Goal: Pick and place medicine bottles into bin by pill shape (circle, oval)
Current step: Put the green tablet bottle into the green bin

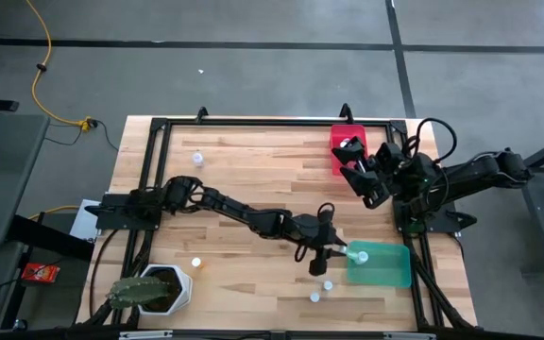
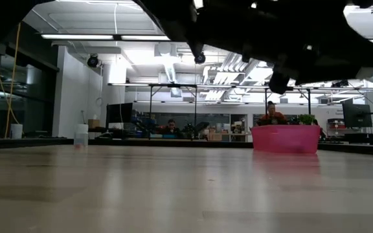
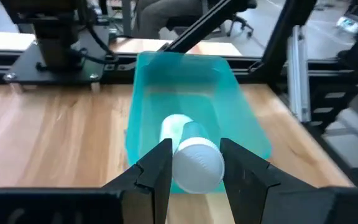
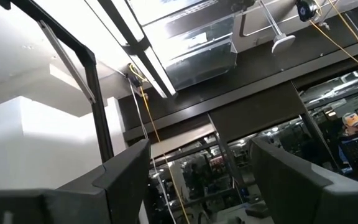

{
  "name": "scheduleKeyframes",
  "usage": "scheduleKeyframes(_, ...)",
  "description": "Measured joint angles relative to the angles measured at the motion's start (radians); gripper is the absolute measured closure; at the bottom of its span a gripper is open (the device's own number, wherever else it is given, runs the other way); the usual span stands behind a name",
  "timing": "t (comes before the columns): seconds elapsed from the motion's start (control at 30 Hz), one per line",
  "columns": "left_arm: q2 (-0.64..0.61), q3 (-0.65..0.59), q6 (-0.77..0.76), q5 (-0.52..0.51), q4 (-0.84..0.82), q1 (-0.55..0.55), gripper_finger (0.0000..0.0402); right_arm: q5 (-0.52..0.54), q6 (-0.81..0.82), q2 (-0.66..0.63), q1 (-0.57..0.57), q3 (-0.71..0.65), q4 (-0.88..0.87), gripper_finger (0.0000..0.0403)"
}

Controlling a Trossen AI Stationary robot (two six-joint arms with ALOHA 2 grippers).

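My left gripper (image 3: 194, 171) is out over the near right part of the table (image 1: 253, 179), at the edge of the teal bin (image 1: 390, 269), and my two fingers (image 3: 157, 168) pinch a bottle (image 3: 194, 162) between them, its white cap facing back toward my wrist and its body pointing out over the bin. From above, that bottle (image 1: 355, 253) shows as a pale speck right at the bin's nine o'clock rim, with my left gripper (image 1: 327, 250) just beside it. Another white-capped bottle already lies inside the bin, near its left end. Two more bottles (image 1: 328, 284) stand on the wood just off the bin's seven o'clock corner, close together. Another bottle (image 1: 195, 263) sits at about one o'clock from the cactus pot (image 1: 163, 288), and one more (image 1: 196, 158) stands far back at the table's eleven o'clock side. The red bin (image 1: 340, 142) is at the far right edge, and from table height it shows as a pink box (image 2: 285, 138) against the room. My right gripper (image 1: 371, 184) hangs raised just at the red bin's five o'clock corner, its fingers (image 4: 126, 177) spread wide with nothing between them, its camera tilted up at ceiling lights. A person (image 2: 274, 113) sits in the room beyond the red bin.
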Motion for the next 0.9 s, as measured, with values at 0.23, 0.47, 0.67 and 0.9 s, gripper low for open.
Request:
scheduleKeyframes(0.23,-0.154,0.002,0.074,0.118,-0.292,0.037,0.0291,0.0,0.0,0.0,0.0,0.0,0.003,0.0139)
scheduleKeyframes(0.47,-0.344,-0.036,0.213,0.104,-0.728,0.127,0.0291,-0.026,0.0,0.0,0.0,0.0,0.003,0.0139)
scheduleKeyframes(0.67,-0.587,-0.322,0.102,0.107,-0.635,0.176,0.0291,-0.047,0.0,0.0,0.0,0.0,-0.037,0.0139)
scheduleKeyframes(0.9,-0.941,-0.683,-0.054,0.065,-0.396,0.15,0.0291,-0.006,0.105,0.0,-0.001,0.06,-0.507,0.0139)
